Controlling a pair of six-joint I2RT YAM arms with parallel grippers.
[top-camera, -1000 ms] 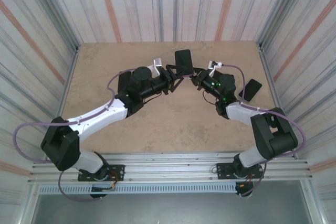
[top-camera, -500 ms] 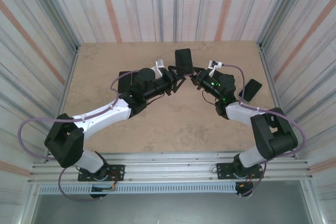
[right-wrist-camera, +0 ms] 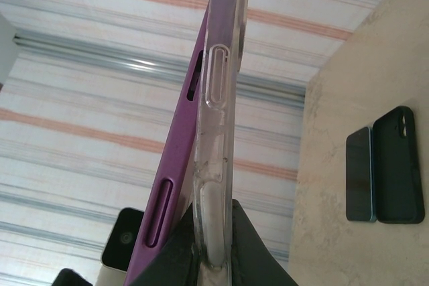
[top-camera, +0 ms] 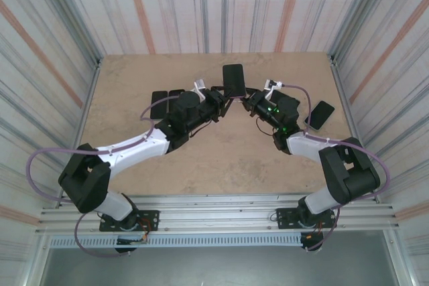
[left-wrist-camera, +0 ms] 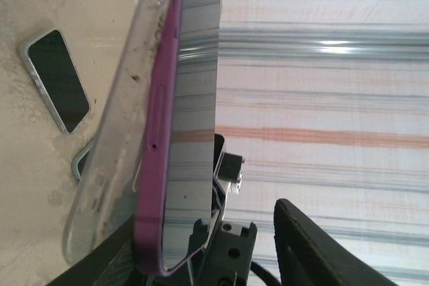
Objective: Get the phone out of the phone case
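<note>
A purple phone [top-camera: 233,80] in a clear case is held upright above the middle of the table, between both grippers. My right gripper [right-wrist-camera: 213,252] is shut on the lower edge of the clear case [right-wrist-camera: 218,132]. The purple phone [right-wrist-camera: 177,165] leans away from the case on its left side. In the left wrist view the phone's dark screen [left-wrist-camera: 191,132] and the clear case [left-wrist-camera: 117,138] stand along the left finger. My left gripper [left-wrist-camera: 208,259] is open, its right finger [left-wrist-camera: 322,252] well apart from the phone. From above, the left gripper [top-camera: 224,97] and right gripper [top-camera: 244,97] sit just below the phone.
Two dark phones or cases [top-camera: 166,102] lie on the table left of the left arm, also seen as a phone [right-wrist-camera: 358,175] and a dark case [right-wrist-camera: 400,165]. Another phone [top-camera: 320,113] lies at the right, near the wall.
The left arm has pushed forward and its wrist has shifted closer under the phone. The phone and the right gripper have stayed nearly in place.
</note>
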